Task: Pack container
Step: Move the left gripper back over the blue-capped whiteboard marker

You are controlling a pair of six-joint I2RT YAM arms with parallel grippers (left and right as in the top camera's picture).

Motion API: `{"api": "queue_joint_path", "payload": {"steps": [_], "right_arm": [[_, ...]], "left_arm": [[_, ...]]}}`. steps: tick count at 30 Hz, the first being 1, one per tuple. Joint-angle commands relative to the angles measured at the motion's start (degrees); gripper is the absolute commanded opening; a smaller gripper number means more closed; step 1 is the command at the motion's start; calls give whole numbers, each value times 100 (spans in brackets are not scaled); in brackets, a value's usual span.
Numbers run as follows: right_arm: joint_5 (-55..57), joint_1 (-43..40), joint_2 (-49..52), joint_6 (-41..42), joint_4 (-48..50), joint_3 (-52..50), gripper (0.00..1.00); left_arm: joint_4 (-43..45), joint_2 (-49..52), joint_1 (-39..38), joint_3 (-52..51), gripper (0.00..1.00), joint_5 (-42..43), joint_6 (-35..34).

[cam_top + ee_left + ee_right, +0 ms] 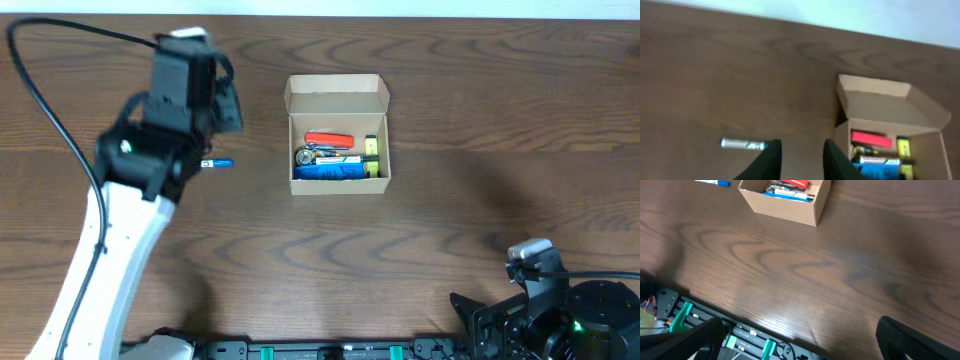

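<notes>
Left gripper is pointing down at the table. Its two dark fingers are a little apart, wood shows in the gap, and there's nothing in them. One fingertip lines up in its wrist view with the end of a pen lying flat on the wood, but it's well above the pen and not touching it. The pen's got a silvery body with a greenish label, way too blurry to read, and a blue end facing the box.

To the right of that, about mid-table and nearer the far edge, is the cardboard box. Its lid flap is up at the back and the sides are plain. Inside it:
- a red item
- a blue item along the front wall
- a yellow piece by the right wall

Any print on them is too small to make out.

Right gripper is spread wide and empty at the table's near right corner, well apart from the box.
</notes>
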Motion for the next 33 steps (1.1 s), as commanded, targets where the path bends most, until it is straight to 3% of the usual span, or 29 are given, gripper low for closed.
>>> {"api": "queue_joint_path", "payload": {"steps": [1, 3, 4, 5, 7, 10, 12, 14, 15, 16, 19, 23, 26, 33], "right_arm": [[-39, -20, -7, -50, -11, 11, 99], [-39, -20, -7, -50, -11, 11, 99], [-39, -20, -7, -50, -9, 11, 99], [-39, -20, -7, -50, -11, 11, 99], [-39, -20, -7, -48, -9, 11, 99], [-39, -20, -7, -50, -9, 11, 99], [-39, -20, -7, -50, -9, 11, 99], [-39, -20, -7, -50, -11, 11, 99], [-39, -20, -7, -48, -9, 11, 99], [-39, -20, -7, -48, -11, 11, 99], [-39, -20, -7, -50, -11, 11, 99], [-39, -20, -7, -50, -11, 11, 99], [-39, -20, -7, -50, -11, 11, 99], [-39, -20, -7, -48, -11, 11, 99]], "left_arm": [[-605, 625, 295, 686, 25, 22, -1108], [-942, 935, 468, 859, 29, 33, -1582], [-1034, 1040, 538, 872, 34, 68, -1843], [-1128, 1145, 616, 870, 51, 168, -2197], [-1207, 1303, 708, 870, 56, 496, -2651], [-1156, 1493, 752, 870, 56, 1180, -2623], [-1222, 1580, 752, 861, 68, 1134, -2627], [-1213, 1681, 745, 837, 74, 1222, -2741], [-1211, 1725, 741, 837, 82, 1322, -2763], [-1213, 1784, 741, 837, 97, 1346, -2761], [-1318, 1932, 748, 835, 95, 1259, -3064], [-1932, 2155, 774, 835, 95, 627, -4743], [-2164, 2345, 774, 837, 96, 420, -5567], [-2133, 3034, 776, 835, 95, 422, -6367]]}}
